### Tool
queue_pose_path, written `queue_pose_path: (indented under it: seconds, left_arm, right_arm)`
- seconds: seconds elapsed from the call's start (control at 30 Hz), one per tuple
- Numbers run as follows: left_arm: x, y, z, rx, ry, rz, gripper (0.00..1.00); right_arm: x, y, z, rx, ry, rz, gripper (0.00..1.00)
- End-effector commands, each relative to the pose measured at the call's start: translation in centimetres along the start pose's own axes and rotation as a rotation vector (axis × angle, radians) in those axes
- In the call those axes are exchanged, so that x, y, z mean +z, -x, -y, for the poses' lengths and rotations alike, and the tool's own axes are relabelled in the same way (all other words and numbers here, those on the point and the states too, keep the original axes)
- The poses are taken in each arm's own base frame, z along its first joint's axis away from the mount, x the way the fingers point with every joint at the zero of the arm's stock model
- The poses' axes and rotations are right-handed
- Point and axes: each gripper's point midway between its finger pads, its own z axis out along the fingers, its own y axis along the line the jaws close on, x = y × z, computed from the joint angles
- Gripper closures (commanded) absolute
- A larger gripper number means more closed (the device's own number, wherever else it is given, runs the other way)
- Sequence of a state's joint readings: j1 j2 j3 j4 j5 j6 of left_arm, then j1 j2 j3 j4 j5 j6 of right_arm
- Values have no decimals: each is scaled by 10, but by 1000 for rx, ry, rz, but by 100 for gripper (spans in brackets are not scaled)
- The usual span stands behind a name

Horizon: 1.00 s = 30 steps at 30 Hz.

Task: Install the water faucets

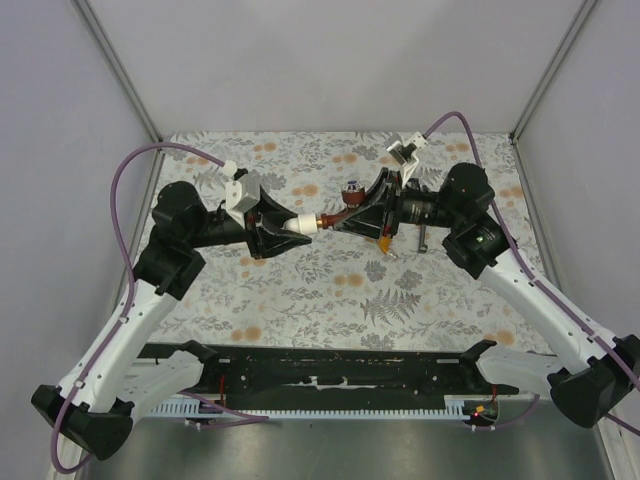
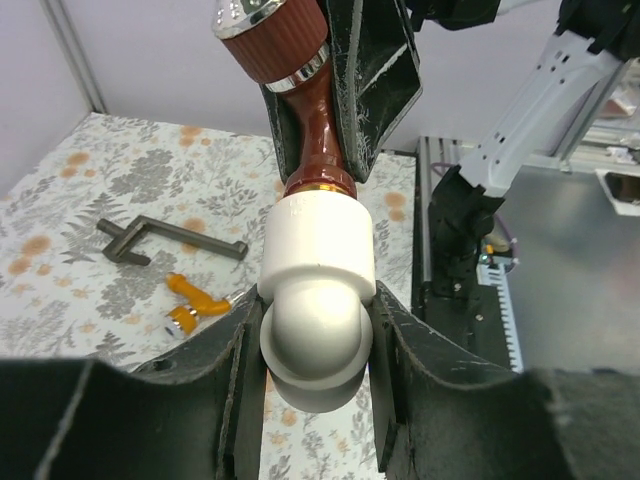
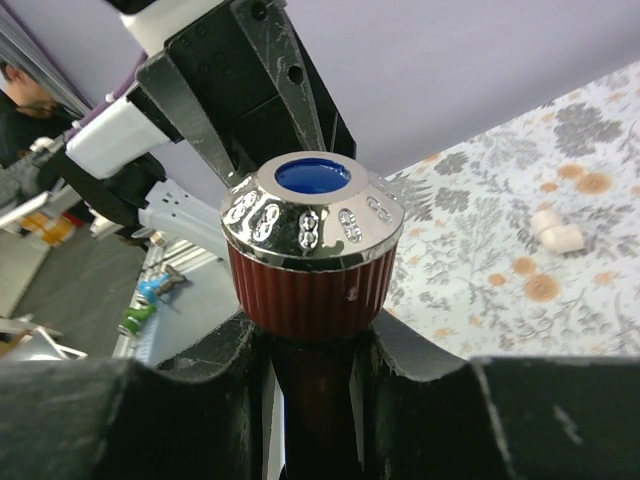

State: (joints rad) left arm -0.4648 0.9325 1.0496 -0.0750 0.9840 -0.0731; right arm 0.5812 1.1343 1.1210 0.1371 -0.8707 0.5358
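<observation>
The reddish-brown water faucet (image 1: pixel 338 214) hangs above the middle of the table, held between both arms. My right gripper (image 3: pixel 315 370) is shut on its stem, just below the ribbed knob with the chrome cap (image 3: pixel 312 215). The faucet's lower end (image 2: pixel 318 170) sits inside the mouth of a white elbow fitting (image 2: pixel 318 270). That elbow is clamped in my left gripper (image 2: pixel 318 335), which is shut on it. The faucet's threads are partly hidden inside the fitting. A second, orange water faucet (image 2: pixel 195 305) lies on the patterned table below the right gripper (image 1: pixel 362 210).
A dark grey hook-shaped tool (image 2: pixel 170 240) lies on the table beside the orange faucet. A loose white elbow fitting (image 3: pixel 556 230) rests on the floral cloth farther off. Grey walls enclose the table, and a black rail (image 1: pixel 340 375) runs along the near edge.
</observation>
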Motion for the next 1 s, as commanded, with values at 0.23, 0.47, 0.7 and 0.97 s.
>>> queue_pose_path:
  seconds: [0.23, 0.47, 0.7, 0.97]
  left_arm:
    - [-10, 2, -5, 393, 70, -62, 98]
    - [-17, -23, -10, 468, 184, -131, 98]
    - [-22, -47, -19, 550, 290, -216, 98]
    - [-27, -57, -22, 535, 353, -196, 98]
  right_arm:
    - [19, -43, 34, 483, -139, -40, 100]
    - [25, -73, 48, 745, -150, -53, 100]
    - [27, -99, 57, 892, -188, -86, 100]
    - [27, -110, 61, 923, -196, -100, 87]
